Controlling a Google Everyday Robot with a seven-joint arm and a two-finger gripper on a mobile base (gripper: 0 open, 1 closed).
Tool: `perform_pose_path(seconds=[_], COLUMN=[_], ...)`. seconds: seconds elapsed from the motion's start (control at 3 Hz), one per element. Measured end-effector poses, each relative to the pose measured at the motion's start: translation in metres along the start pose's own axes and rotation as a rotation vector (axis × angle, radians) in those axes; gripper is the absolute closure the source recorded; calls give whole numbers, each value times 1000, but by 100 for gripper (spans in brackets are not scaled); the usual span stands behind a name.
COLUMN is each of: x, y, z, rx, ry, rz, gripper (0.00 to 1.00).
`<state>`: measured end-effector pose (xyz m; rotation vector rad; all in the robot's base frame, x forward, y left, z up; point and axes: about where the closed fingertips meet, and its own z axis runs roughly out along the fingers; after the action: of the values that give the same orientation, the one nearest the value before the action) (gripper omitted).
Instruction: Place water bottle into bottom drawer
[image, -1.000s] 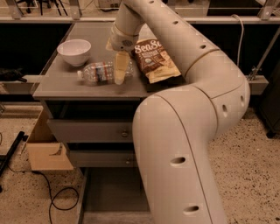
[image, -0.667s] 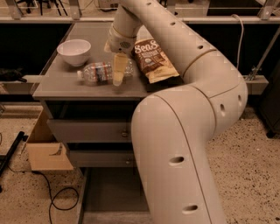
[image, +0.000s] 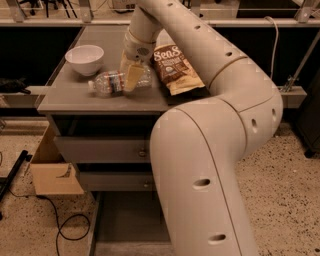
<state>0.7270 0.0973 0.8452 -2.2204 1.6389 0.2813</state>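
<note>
Prob. grasp step: pincer (image: 131, 75) sits over water bottle (image: 107, 84) lying on surface (image: 60, 98) at 11 o'clock, half open and closing; nxt needs firm hold, lift, carry to open bottom drawer (image: 127, 220) at 6 o'clock.

The hand (image: 131, 79) is down over the water bottle (image: 111, 83), which lies on its side on the tabletop (image: 70, 102). A bowl (image: 85, 59) sits left of and behind the hand, and a snack bag (image: 176, 69) lies just to its right. Well below the hand, the bottom drawer (image: 125, 220) stands pulled out under two closed drawers (image: 100, 149). A cardboard box (image: 52, 172) is on the floor to the lower left.
</note>
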Motion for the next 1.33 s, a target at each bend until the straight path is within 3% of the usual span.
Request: perform_pose_path(seconds=[0.33, 0.67, 1.0, 1.33], x=[0, 0, 0, 18], y=[0, 0, 0, 7], z=[0, 0, 0, -12], rx=[0, 0, 0, 19], ry=[0, 0, 0, 0], rz=[0, 0, 0, 32], gripper=[68, 100, 100, 100])
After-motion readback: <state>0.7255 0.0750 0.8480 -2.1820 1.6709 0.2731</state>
